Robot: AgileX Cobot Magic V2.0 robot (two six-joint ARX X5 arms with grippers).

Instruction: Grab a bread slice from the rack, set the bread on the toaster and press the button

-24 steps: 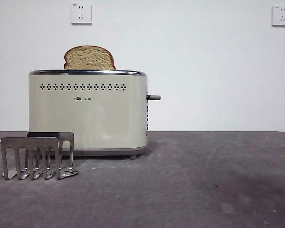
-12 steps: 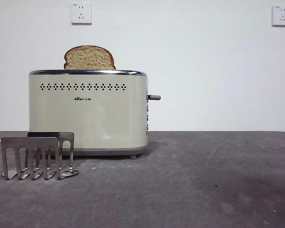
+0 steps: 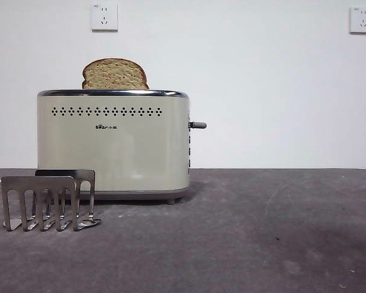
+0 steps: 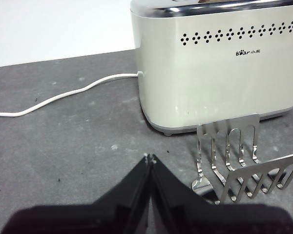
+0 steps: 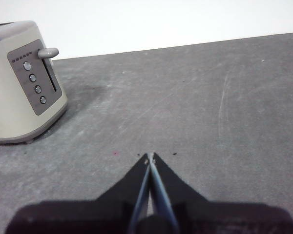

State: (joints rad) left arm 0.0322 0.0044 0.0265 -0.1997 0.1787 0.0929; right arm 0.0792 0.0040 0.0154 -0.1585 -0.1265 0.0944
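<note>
A: Status of my grippers?

B: My left gripper (image 4: 150, 158) has its jaws pressed together on nothing. It is held above the table (image 4: 73, 141), back from the rack (image 4: 239, 161) and well short of the toaster (image 4: 215, 73). My right gripper (image 5: 149, 156) is likewise closed and empty, over bare table, well apart from the toaster's lever side.

A: Rack contents?

B: None visible. In the front view the rack (image 3: 47, 201) stands in front of the toaster's near left corner with every slot bare; the left wrist view agrees.

A: Where is the slice of bread?

B: The slice of bread (image 3: 114, 74) stands upright in the top of the toaster (image 3: 113, 143), about midway along its length. Its domed top and a good part of the crumb show above the chrome rim, so it is not lowered.

A: Lever?

B: The lever (image 5: 48, 52) sits at the top of its slot, above a column of four round buttons (image 5: 34, 83) on the grey side panel. I judge it not yet pressed.

A: Progress, then?

B: Pick and place look done: rack empty, bread in the toaster. Pressing is left. My right gripper faces the lever side, so I judge it the better placed arm for that. The white cord (image 4: 63, 95) runs off the toaster's far end, clear of that path.
</note>
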